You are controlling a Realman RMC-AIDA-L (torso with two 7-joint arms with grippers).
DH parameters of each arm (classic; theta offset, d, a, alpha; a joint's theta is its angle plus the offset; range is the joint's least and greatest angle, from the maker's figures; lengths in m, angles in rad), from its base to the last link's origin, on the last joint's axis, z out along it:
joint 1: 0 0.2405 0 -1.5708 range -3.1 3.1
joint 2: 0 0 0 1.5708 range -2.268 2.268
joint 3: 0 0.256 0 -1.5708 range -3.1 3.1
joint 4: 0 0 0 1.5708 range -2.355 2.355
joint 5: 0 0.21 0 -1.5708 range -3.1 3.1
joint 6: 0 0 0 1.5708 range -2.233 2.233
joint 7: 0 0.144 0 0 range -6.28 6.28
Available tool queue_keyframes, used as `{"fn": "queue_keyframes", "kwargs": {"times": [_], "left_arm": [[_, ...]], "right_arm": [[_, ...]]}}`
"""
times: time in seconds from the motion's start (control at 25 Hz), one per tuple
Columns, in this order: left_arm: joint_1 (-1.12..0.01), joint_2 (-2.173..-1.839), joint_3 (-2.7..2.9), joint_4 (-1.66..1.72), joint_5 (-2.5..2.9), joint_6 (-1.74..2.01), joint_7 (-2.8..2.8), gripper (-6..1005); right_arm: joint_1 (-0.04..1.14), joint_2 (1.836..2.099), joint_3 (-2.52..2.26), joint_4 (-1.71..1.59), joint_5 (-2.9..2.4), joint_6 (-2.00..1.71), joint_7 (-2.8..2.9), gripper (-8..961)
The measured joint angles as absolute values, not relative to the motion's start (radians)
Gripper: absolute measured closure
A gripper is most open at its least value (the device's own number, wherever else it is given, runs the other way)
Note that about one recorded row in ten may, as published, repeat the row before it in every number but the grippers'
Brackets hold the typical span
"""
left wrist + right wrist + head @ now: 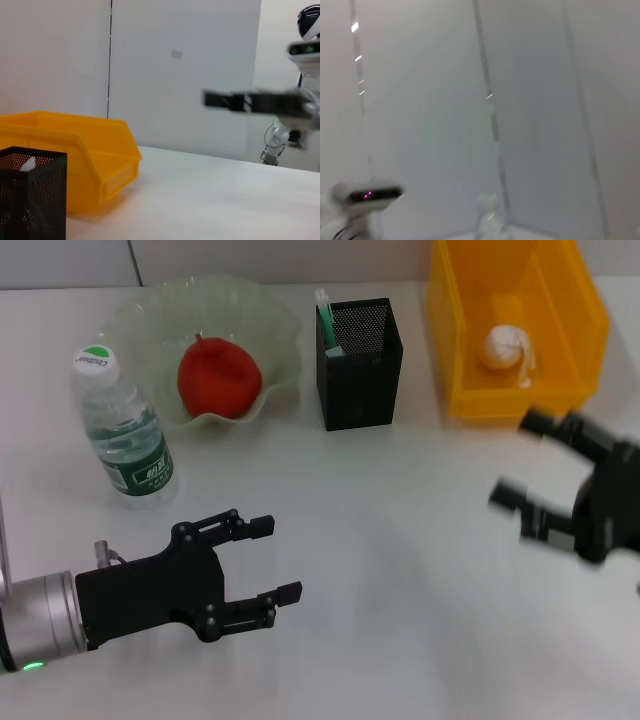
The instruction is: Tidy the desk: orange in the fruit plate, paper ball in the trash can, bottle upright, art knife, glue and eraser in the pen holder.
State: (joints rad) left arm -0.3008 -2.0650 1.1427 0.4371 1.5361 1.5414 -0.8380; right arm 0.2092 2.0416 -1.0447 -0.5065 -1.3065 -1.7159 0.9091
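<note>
The orange (219, 378) lies in the pale green fruit plate (270, 320). A white paper ball (508, 350) lies in the yellow bin (455, 340) that serves as trash can; the bin also shows in the left wrist view (75, 150). The water bottle (122, 427) stands upright at the left. The black mesh pen holder (360, 375) holds a green-and-white item (327, 325); it also shows in the left wrist view (30, 195). My left gripper (275, 560) is open and empty over the table's front left. My right gripper (520, 460) is open and empty in front of the bin.
The white table (400, 570) stretches between the two grippers. My right arm shows far off in the left wrist view (260, 101). The right wrist view shows mostly wall.
</note>
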Motion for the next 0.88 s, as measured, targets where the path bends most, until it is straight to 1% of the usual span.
{"fn": "queue_keyframes", "kwargs": {"times": [0.12,0.16,0.72,0.88], "left_arm": [[-0.303,-2.065,1.143,0.437,1.536,1.540,-0.838,220],[-0.303,-2.065,1.143,0.437,1.536,1.540,-0.838,220],[-0.313,-2.066,1.143,0.432,1.539,1.544,-0.839,220],[-0.313,-2.068,1.143,0.432,1.538,1.546,-0.839,220]], "right_arm": [[0.187,2.050,-1.018,-0.496,-1.445,-1.747,0.857,111],[0.178,2.058,-1.016,-0.498,-1.499,-1.749,0.849,110],[0.185,2.065,-1.016,-0.488,-1.539,-1.722,0.849,110],[0.192,2.071,-1.021,-0.488,-1.540,-1.702,0.854,110]]}}
